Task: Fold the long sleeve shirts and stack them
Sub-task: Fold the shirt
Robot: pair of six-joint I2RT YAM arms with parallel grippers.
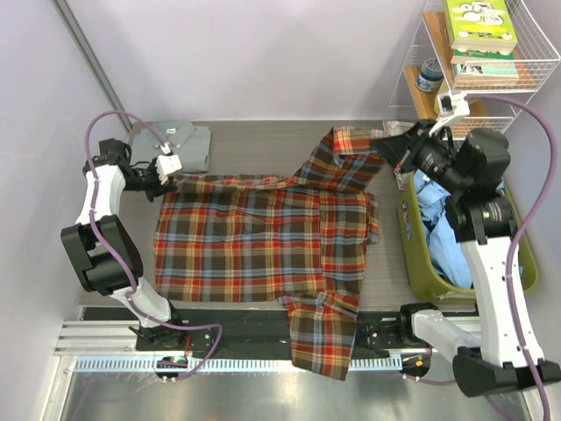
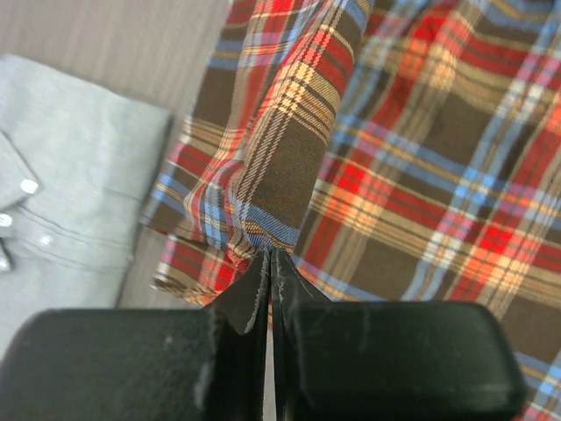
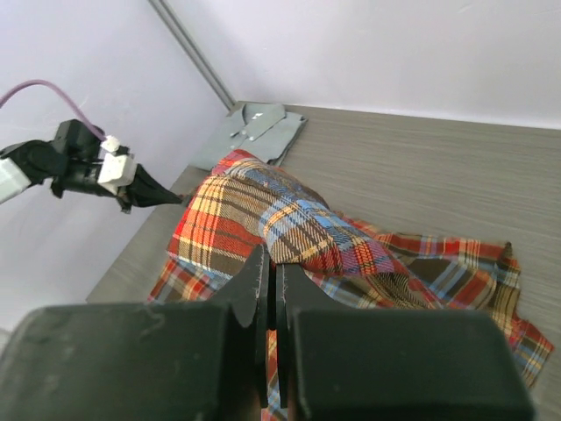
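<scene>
Currently: left fingers are pressed fully together, pinching a thin edge of the plaid shirt at its far-left corner. Right fingers are likewise closed on a fold of the same shirt, raised off the table at the far-right end, by a sleeve.

The shirt body lies flat between the two grips, long axis 9 to 3 o'clock in the top view. From each grip the loose cloth spreads toward 6 o'clock. One sleeve hangs over the near table edge.

Judgement: the next fold carries the far edge toward 6 o'clock; neither arm is nearer.

Cloth is soft woven flannel, limp, and likely to crease. The grey shirt, folded with its collar showing, rests at 10 o'clock, just beside the left grip.
</scene>
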